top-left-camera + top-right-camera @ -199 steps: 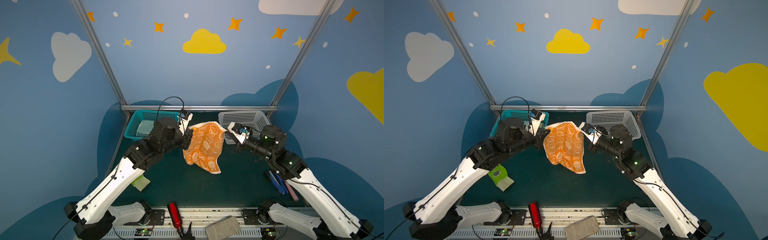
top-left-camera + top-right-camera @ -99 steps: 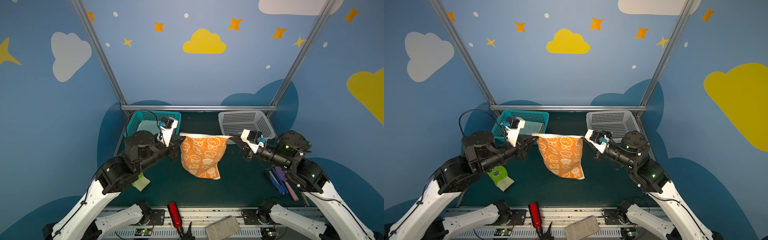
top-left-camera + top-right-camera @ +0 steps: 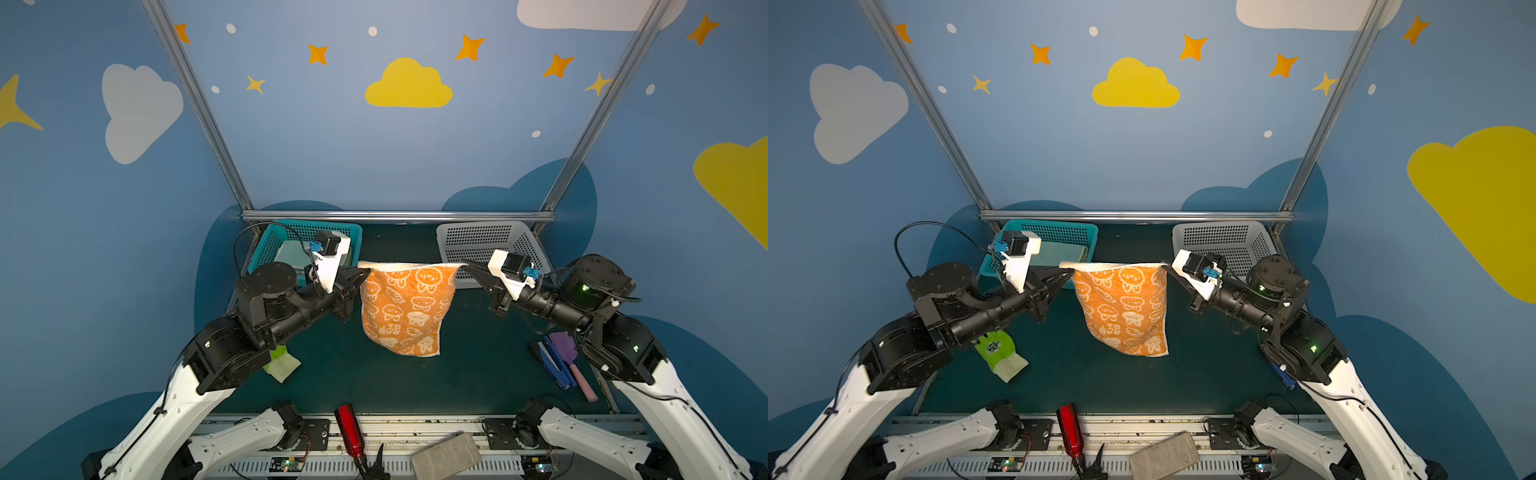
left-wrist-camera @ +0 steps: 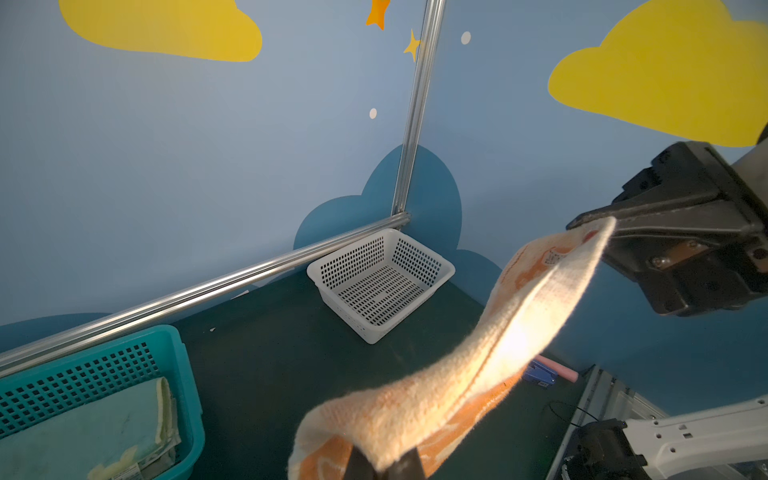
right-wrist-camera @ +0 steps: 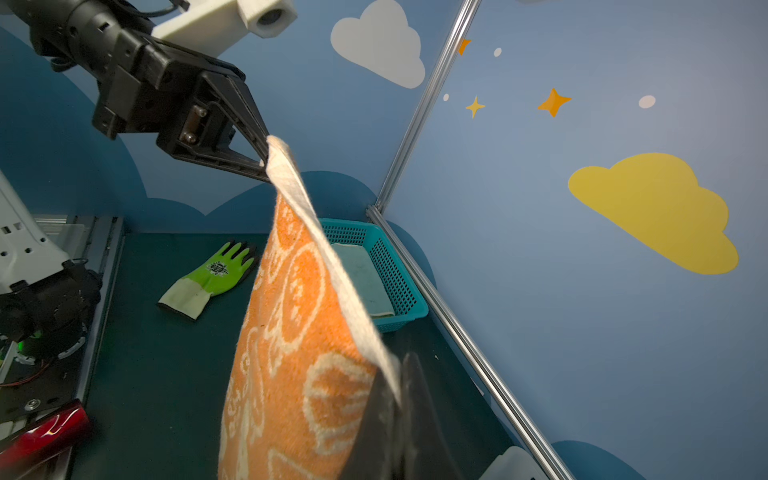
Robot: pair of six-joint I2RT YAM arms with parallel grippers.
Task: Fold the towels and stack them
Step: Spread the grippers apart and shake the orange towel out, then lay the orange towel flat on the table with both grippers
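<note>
In both top views the orange towel [image 3: 401,309] hangs over the table [image 3: 478,374], stretched between the left claw [image 3: 365,271] and right claw [image 3: 464,263], each clenched on an upper corner. Left wrist view: its cream hem rises toward the right claw. Right wrist view: folded towels [image 5: 361,274] lie in the teal basket [image 5: 399,282].

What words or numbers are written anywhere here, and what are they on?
Nothing can be read clearly.
orange towel: white letter-like marks low down, too blurred to read.
green glove: round black badge, print too small.
folded towel in the teal basket: white label, print too small.
</note>
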